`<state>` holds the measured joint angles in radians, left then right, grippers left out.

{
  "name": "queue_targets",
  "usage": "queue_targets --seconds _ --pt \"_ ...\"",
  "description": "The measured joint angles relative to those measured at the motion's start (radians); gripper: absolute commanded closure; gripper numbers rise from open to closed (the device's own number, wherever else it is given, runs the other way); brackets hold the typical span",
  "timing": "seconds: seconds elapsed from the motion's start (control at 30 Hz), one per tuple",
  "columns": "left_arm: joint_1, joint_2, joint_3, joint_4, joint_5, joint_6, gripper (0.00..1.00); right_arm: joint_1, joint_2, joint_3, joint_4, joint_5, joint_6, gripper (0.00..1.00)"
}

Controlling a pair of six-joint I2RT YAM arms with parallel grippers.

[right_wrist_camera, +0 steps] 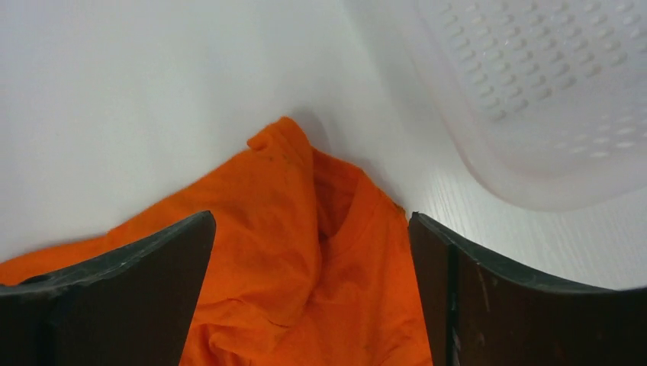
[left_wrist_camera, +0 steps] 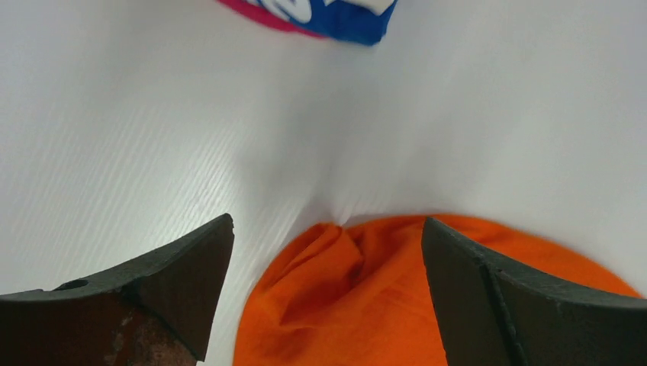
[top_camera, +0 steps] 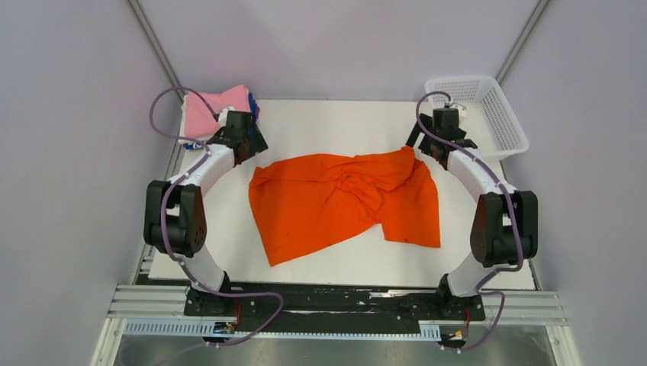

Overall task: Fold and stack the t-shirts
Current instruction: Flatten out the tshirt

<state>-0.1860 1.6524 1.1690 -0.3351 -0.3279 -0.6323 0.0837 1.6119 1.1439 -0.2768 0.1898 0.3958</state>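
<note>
One orange t-shirt (top_camera: 347,202) lies crumpled across the middle of the white table (top_camera: 336,267). It is spread wide but far from flat, with a knot of wrinkles near its centre and two uneven flaps reaching toward the near edge.

Each far corner sits under an arm. The left gripper (left_wrist_camera: 326,221) hangs over the far left corner with its jaws wide apart and nothing pinched. The right gripper (right_wrist_camera: 312,215) stands equally open over the far right corner, with bunched cloth well below its fingers and nothing between them.

The main risk, as I judge it, is a bad pinch. Both corners are rucked into folds, so a closing jaw could take several layers or only a thin ridge. The shirt would then lift twisted, or slip free on one side. An uneven pull from the two arms would drag the central knot tighter rather than smoothing it.

Room is tight at the far corners. The white mesh basket (top_camera: 477,110) stands just beside the right corner, and a finger swinging outward could knock it. The folded stack (top_camera: 214,110), pink on top with blue showing at its edge, lies near the left arm, so a sideways sweep could disturb it.

Bare table shows beyond the shirt between the arms, and in a strip along the near edge. The side margins look narrow.
</note>
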Motion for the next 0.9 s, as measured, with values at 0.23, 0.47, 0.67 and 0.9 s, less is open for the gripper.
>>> queue_targets --seconds 0.23,0.47,0.67,0.9 --pt "0.009 -0.043 0.131 -0.044 0.060 -0.002 0.00 -0.004 -0.086 0.089 -0.043 -0.018 0.036 0.00" --pt "-0.087 -0.266 -0.101 -0.093 0.230 -0.025 0.00 -0.004 -0.257 -0.152 -0.070 -0.124 0.058 0.00" --pt "-0.210 -0.241 -0.368 -0.020 0.467 -0.084 0.00 -0.004 -0.216 -0.288 -0.117 -0.276 0.097 0.00" --pt "-0.192 -0.098 -0.342 0.076 0.499 -0.122 0.00 -0.004 -0.043 -0.284 -0.119 -0.376 0.125 0.00"
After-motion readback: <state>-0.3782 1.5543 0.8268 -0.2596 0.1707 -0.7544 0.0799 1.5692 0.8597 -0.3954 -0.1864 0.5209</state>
